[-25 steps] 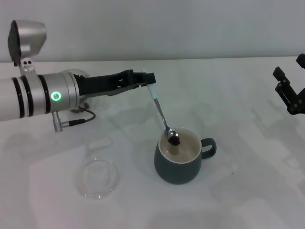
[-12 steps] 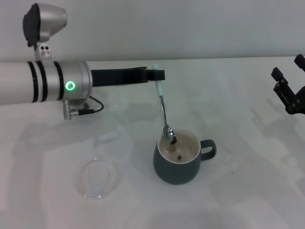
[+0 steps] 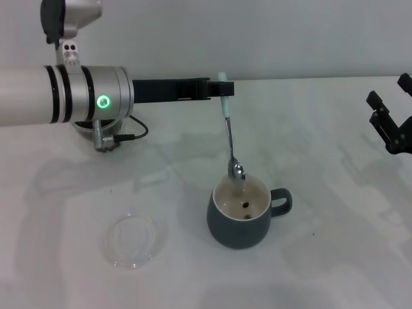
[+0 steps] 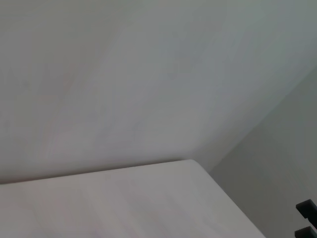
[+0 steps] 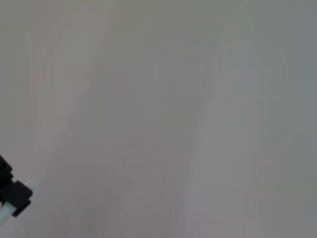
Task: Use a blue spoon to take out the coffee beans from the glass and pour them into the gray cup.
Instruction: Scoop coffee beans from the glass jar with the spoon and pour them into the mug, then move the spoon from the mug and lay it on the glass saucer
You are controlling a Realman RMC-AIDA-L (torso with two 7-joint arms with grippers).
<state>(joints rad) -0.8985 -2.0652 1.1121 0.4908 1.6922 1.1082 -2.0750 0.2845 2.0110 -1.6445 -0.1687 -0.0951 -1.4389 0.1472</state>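
Observation:
My left gripper (image 3: 222,89) reaches in from the left, shut on the pale handle of the blue spoon (image 3: 230,138). The spoon hangs almost straight down. Its shiny bowl shows no beans and hovers just above the rim of the gray cup (image 3: 239,225). A couple of dark coffee beans (image 3: 246,206) lie on the cup's cream inside. The glass is partly hidden behind my left arm. My right gripper (image 3: 391,109) is parked at the far right edge, open and holding nothing.
A flat clear round dish (image 3: 132,239) lies on the white table (image 3: 322,257), front left of the cup. A black cable (image 3: 122,138) loops under my left arm. The table's far edge meets a pale wall.
My left arm has risen and shifted right, swinging the spoon from slanted to nearly upright. The beans that sat in the spoon's bowl now lie inside the gray cup.

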